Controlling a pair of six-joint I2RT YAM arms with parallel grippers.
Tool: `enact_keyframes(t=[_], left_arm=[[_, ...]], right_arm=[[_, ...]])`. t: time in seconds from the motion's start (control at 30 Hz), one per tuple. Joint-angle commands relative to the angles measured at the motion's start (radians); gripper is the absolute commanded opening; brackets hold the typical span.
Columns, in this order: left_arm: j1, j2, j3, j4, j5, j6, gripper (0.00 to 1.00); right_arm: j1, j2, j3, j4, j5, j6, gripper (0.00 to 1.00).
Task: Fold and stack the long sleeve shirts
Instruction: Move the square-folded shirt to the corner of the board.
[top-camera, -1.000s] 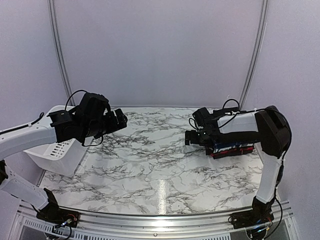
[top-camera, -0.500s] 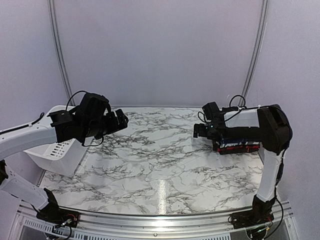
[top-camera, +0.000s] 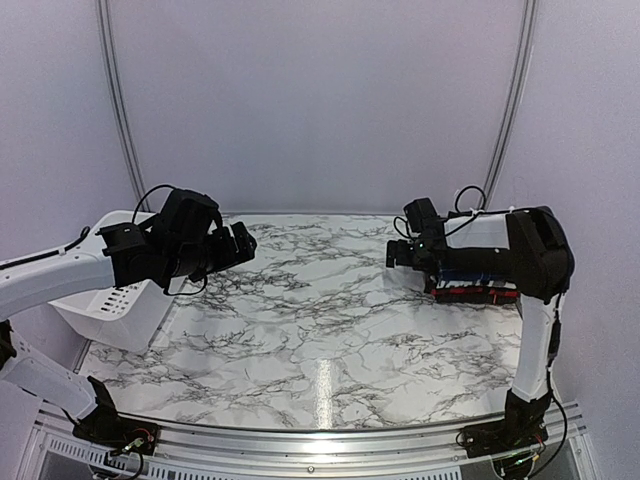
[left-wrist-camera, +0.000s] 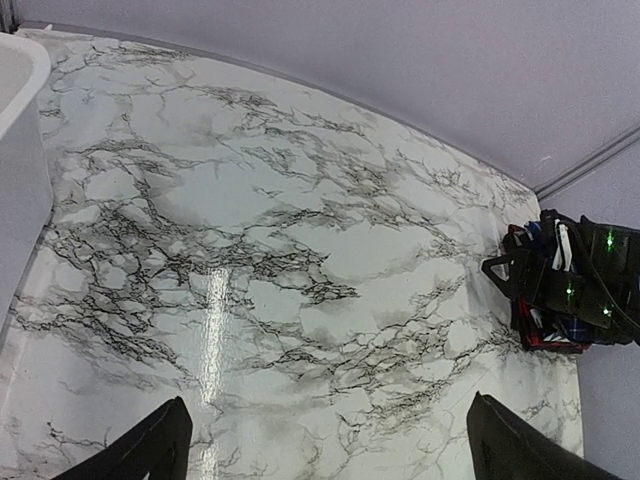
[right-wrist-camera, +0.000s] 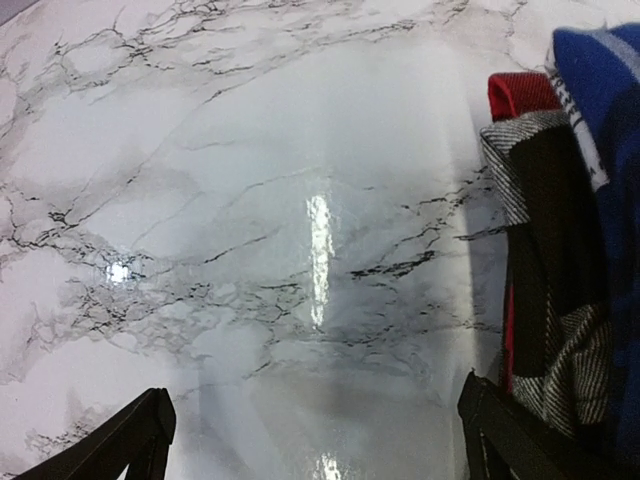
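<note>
Shifted toward the right edge of the marble-patterned table (top-camera: 320, 330), the right gripper (top-camera: 393, 257), fingers apart and empty, has the stack of folded plaid cloth shirts (top-camera: 485, 292) just to its right.

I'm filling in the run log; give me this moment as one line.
left gripper: open, empty, above table near basket | right gripper: open, empty, beside folded shirt stack at table's right side

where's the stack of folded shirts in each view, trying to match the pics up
Top external: the stack of folded shirts sits at the right side of the table, about mid-depth.
Left wrist: at the far right edge, below the middle, mostly hidden.
Right wrist: along the right edge, from top to bottom.
Shared landmark: the marble table, seen in all three.
</note>
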Motion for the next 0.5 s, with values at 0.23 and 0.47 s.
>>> enact_keyframes(t=[0.23,0.47], left_arm=[[0.0,0.019,0.033,-0.015,-0.047,0.118,0.99],[0.001,0.027,0.063,-0.014,-0.066,0.214,0.99]], right_arm=[[0.138,-0.29,-0.075,0.019,0.063,-0.044,0.99],[0.217,-0.55,-0.24,0.077,0.086,-0.055,0.99]])
